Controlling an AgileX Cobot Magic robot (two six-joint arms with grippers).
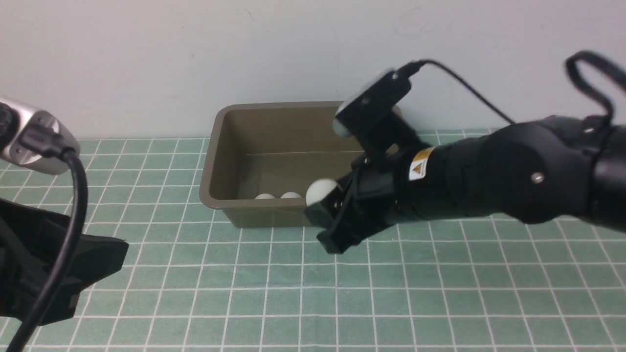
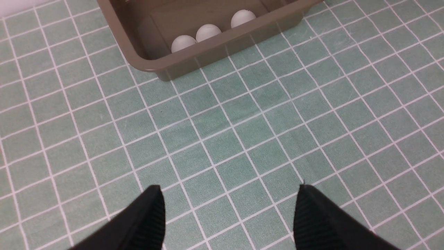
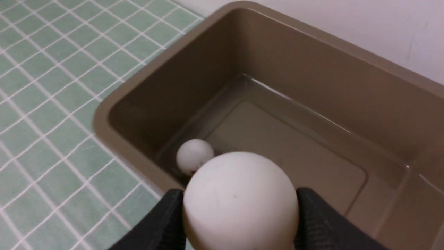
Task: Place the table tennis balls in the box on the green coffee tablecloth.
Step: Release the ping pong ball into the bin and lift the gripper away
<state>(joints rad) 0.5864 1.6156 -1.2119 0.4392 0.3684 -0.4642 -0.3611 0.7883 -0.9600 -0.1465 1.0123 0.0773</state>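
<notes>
Right tool [image 3: 239, 199] pinches 1 ball [image 3: 239, 187] above the near rim of the box [image 3: 295, 59].

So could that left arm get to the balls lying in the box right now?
Probably yes. The box has no lid, the left arm has open jaws, and only bare cloth lies between. The right arm, gripping another ball over the near rim, might crowd it.

Three small white balls [image 2: 208, 33] were seen inside the olive-brown plastic tub [image 2: 180, 64] on the teal-green gridded cloth [image 2: 242, 139]; the black left gripper [image 2: 229, 217] was spread apart.
</notes>
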